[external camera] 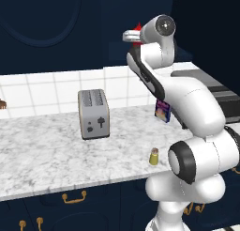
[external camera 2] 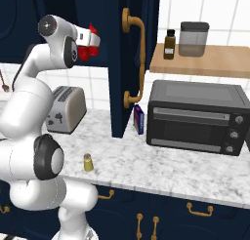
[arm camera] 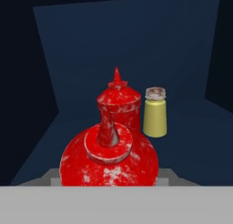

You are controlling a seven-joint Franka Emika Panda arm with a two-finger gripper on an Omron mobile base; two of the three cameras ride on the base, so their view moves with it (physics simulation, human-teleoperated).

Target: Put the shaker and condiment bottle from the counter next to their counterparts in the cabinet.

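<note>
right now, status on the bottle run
Gripper shut on condiment bottle, inside cabinet. Red twin directly ahead. Shaker waits on counter.

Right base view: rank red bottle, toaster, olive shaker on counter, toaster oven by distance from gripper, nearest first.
From the gripper:
1. Red bottle, in its grip, up at the cabinet.
2. Toaster, below on the counter.
3. Olive shaker, near the counter's front edge.
4. Toaster oven, far right.

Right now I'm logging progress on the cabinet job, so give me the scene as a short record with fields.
hand: raised at the cabinet, shut on the condiment bottle
counterparts: red bottle and pale shaker on the cabinet shelf, side by side
shaker: olive shaker on the counter, near its front edge
other: toaster, toaster oven
</note>
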